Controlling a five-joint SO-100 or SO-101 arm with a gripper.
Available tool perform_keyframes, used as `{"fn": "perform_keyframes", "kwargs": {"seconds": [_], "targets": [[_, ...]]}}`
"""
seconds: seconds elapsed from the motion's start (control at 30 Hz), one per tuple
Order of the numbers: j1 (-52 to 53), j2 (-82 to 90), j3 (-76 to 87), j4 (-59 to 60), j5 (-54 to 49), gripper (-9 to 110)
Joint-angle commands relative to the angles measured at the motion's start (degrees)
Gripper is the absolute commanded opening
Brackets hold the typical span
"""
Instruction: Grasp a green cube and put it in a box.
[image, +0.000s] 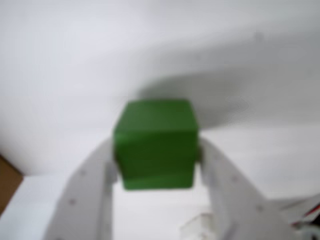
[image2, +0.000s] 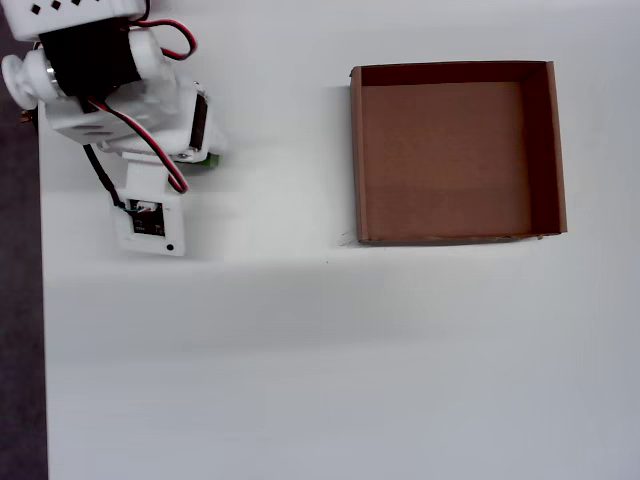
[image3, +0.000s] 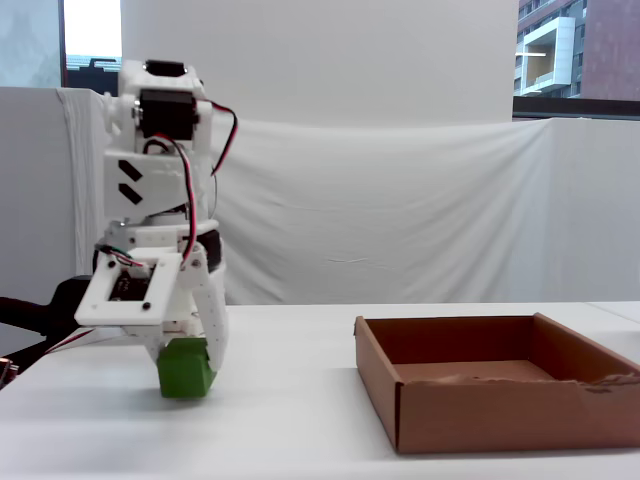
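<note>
The gripper (image: 157, 157) pinched the green cube (image: 156, 150) between both fingers. In the fixed view the cube (image3: 184, 368) sat at or just above the table (image3: 300, 420); contact was unclear. The box (image3: 500, 395) lay well apart to the right, empty. No readable labels were visible.

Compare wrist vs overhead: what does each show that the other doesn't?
Wrist only: the green cube in full, held between the two fingers of the pincer, above the white table.

Overhead only: the whole box, empty, well to the right of the arm, which hides nearly all of the cube.

Both: the white table, some green of the cube, and part of the box, though the wrist view catches just a brown corner at its left edge.
</note>
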Motion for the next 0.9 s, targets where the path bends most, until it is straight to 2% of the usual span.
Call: {"fn": "perform_keyframes", "kwargs": {"seconds": [0.0, 0.5, 0.87], "targets": [[-0.09, 3.43, -2.46, 1.14, 0.35, 14], [-5.19, 11.16, -8.96, 9.14, 3.78, 14], [-11.69, 10.11, -17.14, 10.81, 8.26, 15]]}}
